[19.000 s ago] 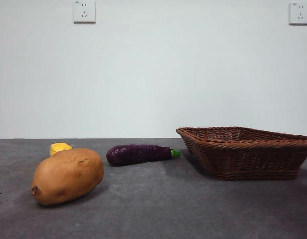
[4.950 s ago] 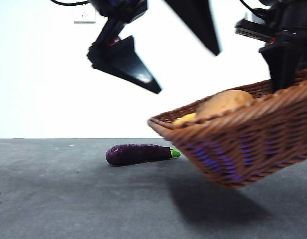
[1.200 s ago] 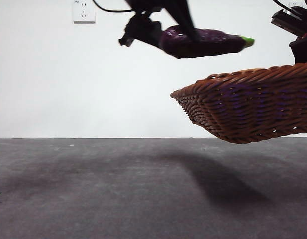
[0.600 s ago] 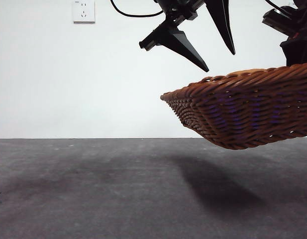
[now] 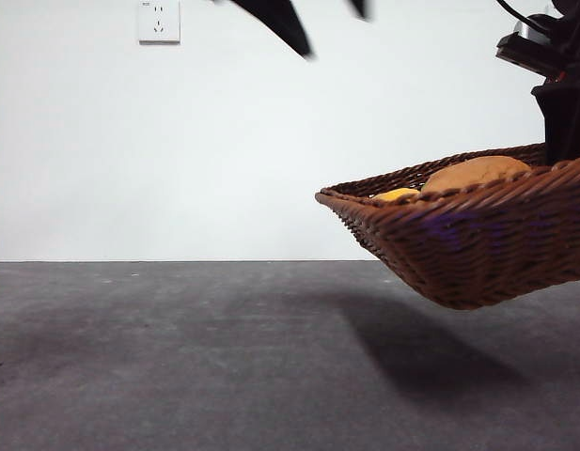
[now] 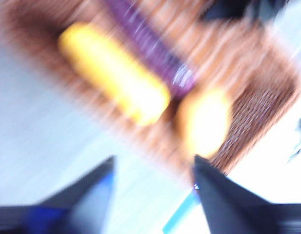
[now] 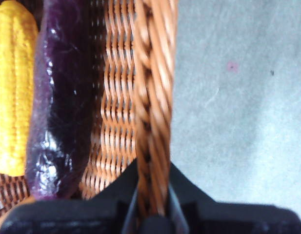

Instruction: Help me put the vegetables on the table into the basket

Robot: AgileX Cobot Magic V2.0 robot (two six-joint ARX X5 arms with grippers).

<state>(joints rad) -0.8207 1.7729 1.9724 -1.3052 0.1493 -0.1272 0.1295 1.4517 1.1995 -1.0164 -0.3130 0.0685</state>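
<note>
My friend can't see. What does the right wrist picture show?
The right gripper is shut on the rim of the brown woven basket. Inside lie a purple eggplant and a yellow corn cob; grey table shows outside.

The left gripper [image 6: 152,178] has two black pointed jaws with blue parts low down. The right gripper [image 7: 152,195] is black too. Above the basket [image 5: 478,254], a thin black cable curls over a grey block.
</note>
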